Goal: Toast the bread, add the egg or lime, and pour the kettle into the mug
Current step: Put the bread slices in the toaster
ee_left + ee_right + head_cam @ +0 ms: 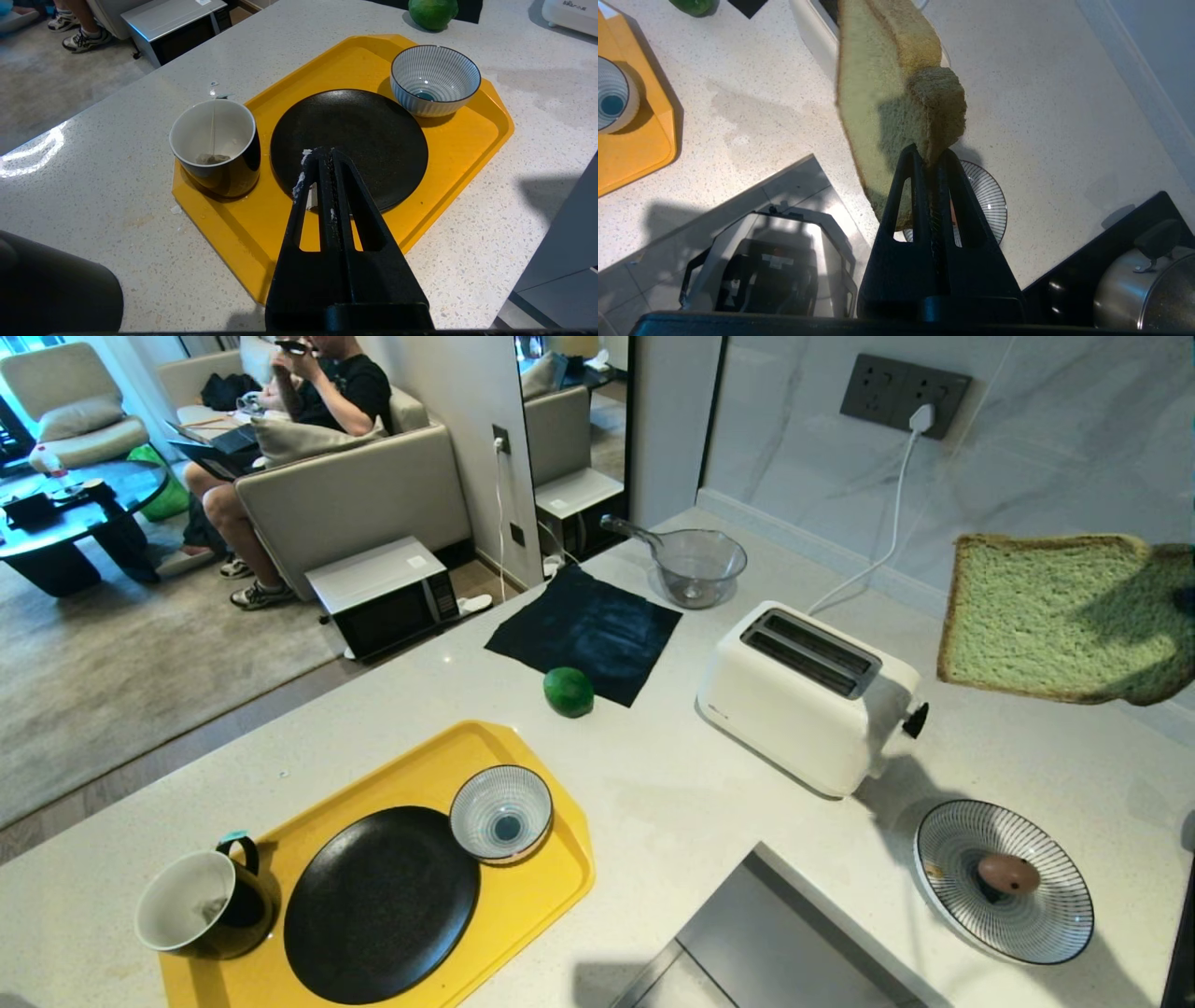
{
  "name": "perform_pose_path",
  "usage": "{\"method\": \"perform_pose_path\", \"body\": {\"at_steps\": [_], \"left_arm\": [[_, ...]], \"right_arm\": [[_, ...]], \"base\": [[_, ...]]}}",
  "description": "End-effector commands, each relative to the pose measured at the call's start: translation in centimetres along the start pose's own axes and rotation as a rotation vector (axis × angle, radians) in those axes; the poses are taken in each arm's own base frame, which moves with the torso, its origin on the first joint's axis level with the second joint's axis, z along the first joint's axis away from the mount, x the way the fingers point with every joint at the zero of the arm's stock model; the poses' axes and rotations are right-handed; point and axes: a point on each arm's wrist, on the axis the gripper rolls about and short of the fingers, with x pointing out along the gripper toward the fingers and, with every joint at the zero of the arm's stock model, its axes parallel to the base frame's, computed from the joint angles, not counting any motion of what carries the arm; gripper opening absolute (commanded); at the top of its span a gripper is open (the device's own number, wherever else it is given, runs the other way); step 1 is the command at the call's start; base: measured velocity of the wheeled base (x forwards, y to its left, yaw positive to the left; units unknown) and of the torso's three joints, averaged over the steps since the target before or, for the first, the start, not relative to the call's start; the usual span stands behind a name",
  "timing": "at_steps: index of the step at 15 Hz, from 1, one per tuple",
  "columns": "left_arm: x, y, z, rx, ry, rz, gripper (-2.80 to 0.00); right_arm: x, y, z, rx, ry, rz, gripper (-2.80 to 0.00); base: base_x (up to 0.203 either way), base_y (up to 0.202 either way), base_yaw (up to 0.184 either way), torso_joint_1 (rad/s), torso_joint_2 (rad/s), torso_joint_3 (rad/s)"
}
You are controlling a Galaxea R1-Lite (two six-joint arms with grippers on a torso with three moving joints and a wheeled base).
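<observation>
the right gripper [930, 156] is pinching the green bread [1050, 616] above the counter, beside the white toaster [808, 695] — the left gripper [325, 156] is hanging closed, empty, over the black plate [369, 130].

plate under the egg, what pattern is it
The plate has fine dark lines radiating across white with a dark rim, clearest in the head view.

The head view looks down and forward over the tabletop [653, 803], taking in tray [551, 887] and toaster [803, 709]. The left wrist view hangs near above the same tray [467, 140] — jaws in the foreground. The right wrist view peers steeply down beside the toaster — sharing the striped plate [994, 205].
</observation>
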Motion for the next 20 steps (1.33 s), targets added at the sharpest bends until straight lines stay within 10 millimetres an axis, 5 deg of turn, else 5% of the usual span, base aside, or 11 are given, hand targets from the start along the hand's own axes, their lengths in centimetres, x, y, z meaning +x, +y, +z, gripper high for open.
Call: {"method": "perform_pose_path", "body": {"at_steps": [1,15,20], "left_arm": [[0.1,0.0,-0.5,0.000,0.016,-0.001,-2.80],[0.1,0.0,-0.4,0.004,0.013,-0.001,-2.80],[0.1,0.0,-0.4,0.004,0.013,-0.001,-2.80]], "right_arm": [[0.8,0.3,0.5,-0.004,0.012,-0.003,-2.80],[1.1,0.2,0.8,-0.115,0.010,-0.049,-2.80],[4.4,-0.6,1.9,-0.269,0.011,-0.090,-2.80]], "base": [[0.000,0.000,0.000,0.000,0.00,0.000],[0.000,0.000,0.000,0.000,0.00,0.000],[0.000,0.000,0.000,0.000,0.00,0.000]]}}
